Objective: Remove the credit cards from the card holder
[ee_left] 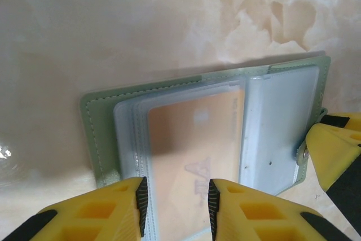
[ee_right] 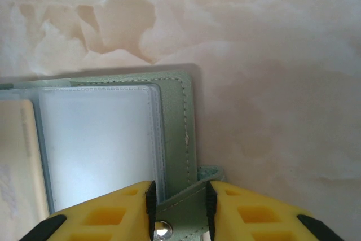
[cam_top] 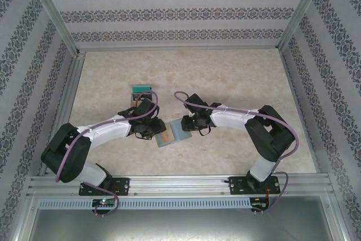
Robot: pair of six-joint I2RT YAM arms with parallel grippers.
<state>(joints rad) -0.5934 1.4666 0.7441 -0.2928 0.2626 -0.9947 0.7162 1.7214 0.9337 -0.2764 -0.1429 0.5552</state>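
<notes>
The card holder (ee_left: 100,118) lies open and flat on the surface (ee_left: 113,26), between the two arms. The right fingers (ee_right: 254,214) pinch its small snap tab (ee_right: 181,210) at the outer edge, which in my judgement anchors the case. A tan card (ee_left: 194,139) sits in the clear pocket of the other panel, with its long axis pointing straight at the left fingers (ee_left: 107,214). Those fingers stand partly spread, and the card's near end runs in between their tips. The card is wider than the gap, so they do not clamp it across its width; whether the tips touch it I cannot tell. The left arm is plainly the nearer one, and the coming pull should run along that long axis, away from the right arm's hold. More cards (cam_top: 142,91) lie stacked on the surface beyond the left arm
</notes>
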